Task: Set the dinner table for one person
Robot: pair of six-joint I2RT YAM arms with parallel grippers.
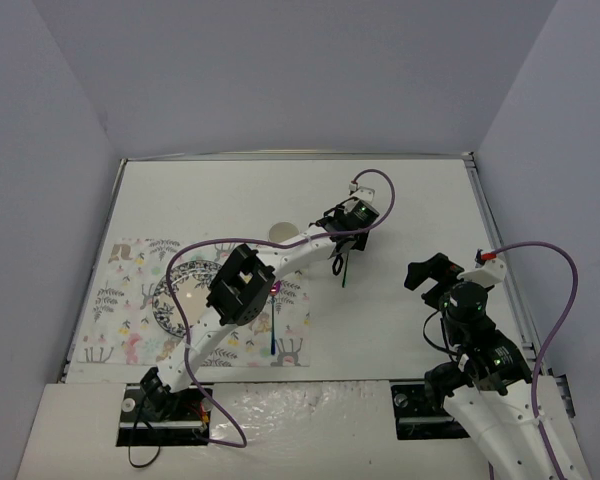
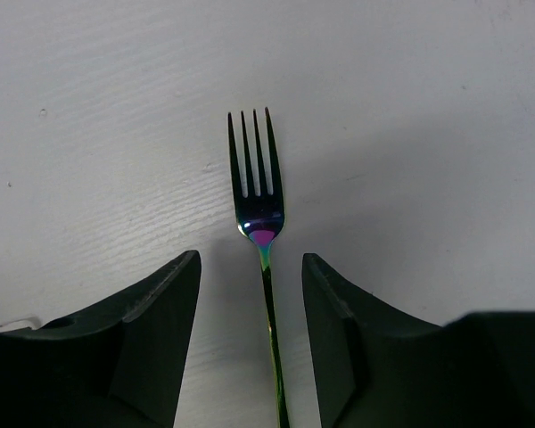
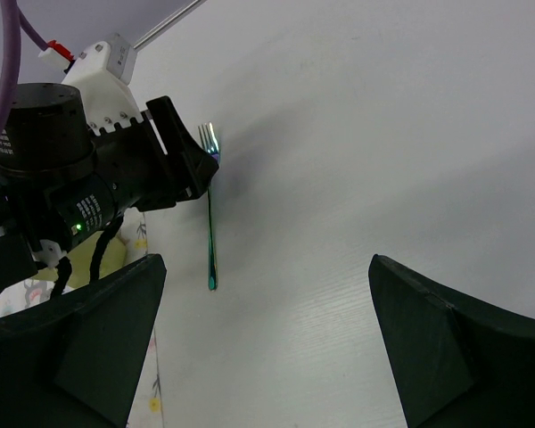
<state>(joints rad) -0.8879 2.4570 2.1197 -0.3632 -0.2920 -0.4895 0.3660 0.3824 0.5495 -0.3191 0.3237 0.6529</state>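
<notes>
Dinner table (image 1: 230, 190) bears a fork (image 2: 257, 178); left gripper (image 2: 250, 267) gapes astride it, right gripper (image 3: 267, 272) wide.

Two white-shelled robot arms (image 1: 505, 430) carry boxy black joint housings (image 1: 242, 285). Along both loop thin purple cables (image 3: 12, 27); small green indicator lights (image 3: 78, 227) glow.

1. The white dinner table (image 1: 230, 195) carries two things directly.
2. A floral placemat (image 1: 115, 300) lies at 8 o'clock.
3. An iridescent fork (image 2: 260, 192) lies flat, just 3 o'clock of centre.
4. A small pale round object (image 1: 282, 233) sits near centre at 11 o'clock.
</notes>
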